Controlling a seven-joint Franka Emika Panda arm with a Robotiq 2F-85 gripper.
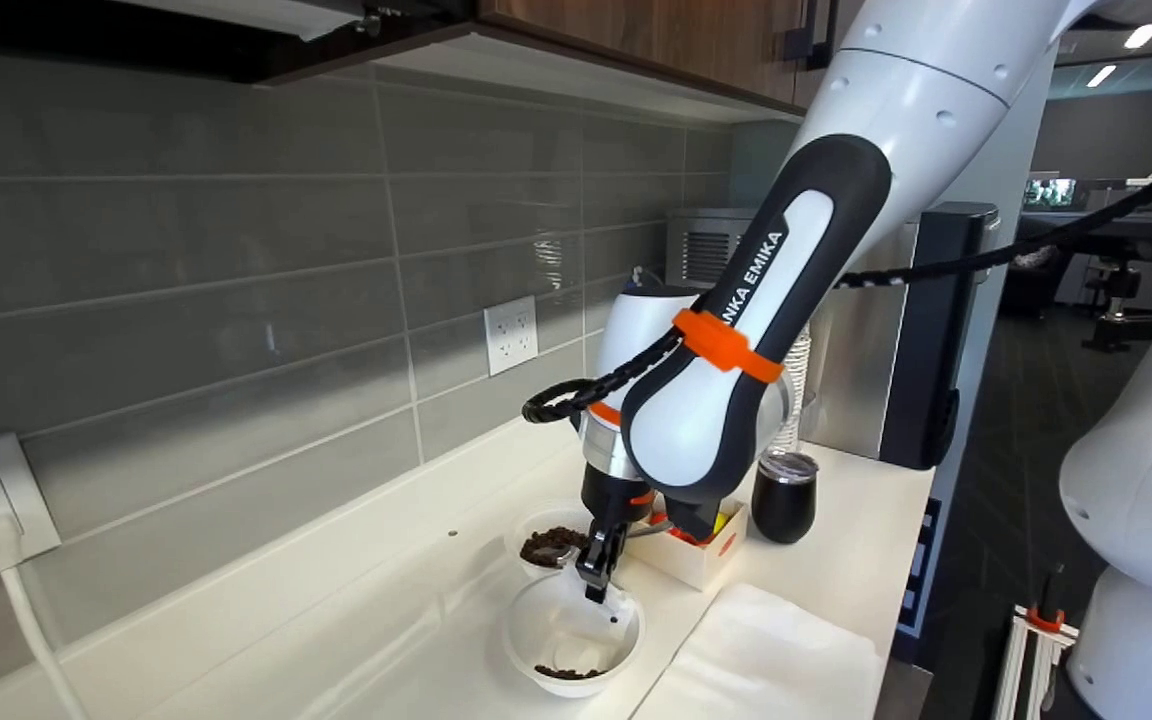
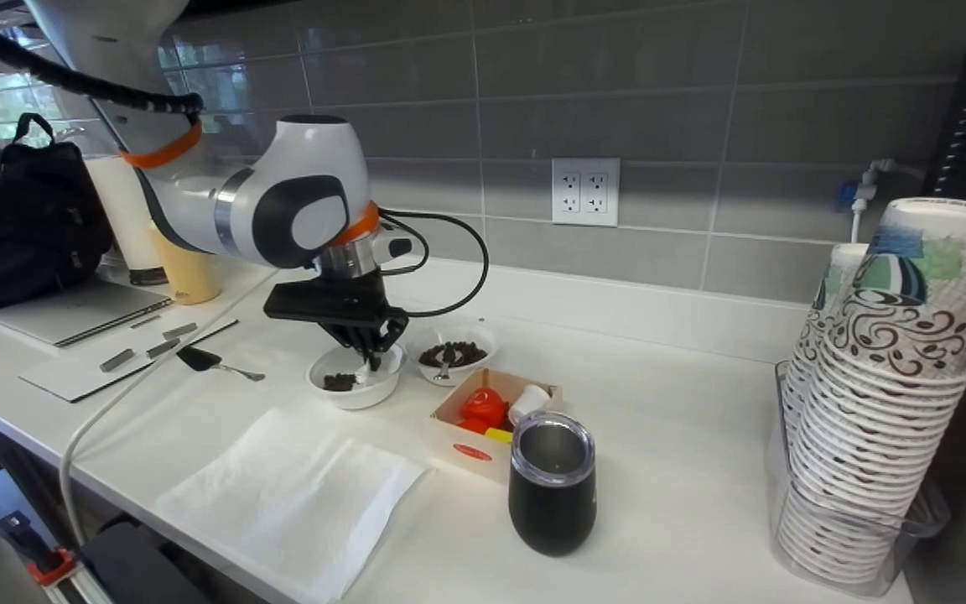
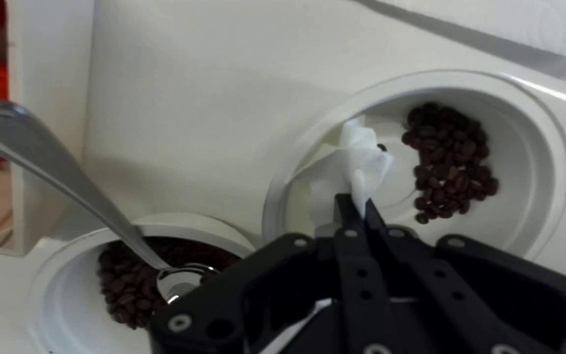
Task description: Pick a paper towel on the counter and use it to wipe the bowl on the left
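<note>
The wide white bowl (image 1: 536, 640) sits on the off-white counter with dark brown beans inside. It also shows in the other views (image 2: 357, 401) (image 3: 528, 169). In the wrist view the beans (image 3: 447, 162) lie bunched at its right side, with one bean near the towel. My gripper (image 3: 356, 204) is shut on a crumpled white paper towel (image 3: 361, 160) and holds it down inside the bowl, left of the beans. In both exterior views the gripper (image 1: 598, 588) (image 2: 374, 361) points down into the bowl. A flat white paper sheet (image 2: 298, 495) lies on the counter beside the bowl.
A smaller bowl (image 3: 57, 295) with dark beans and a metal spoon (image 3: 67, 172) stands close by. A box (image 2: 458, 440) of red items, a black tumbler (image 2: 552, 495) and cup stacks (image 2: 864, 419) stand on the counter. The tiled wall (image 1: 186, 330) is behind.
</note>
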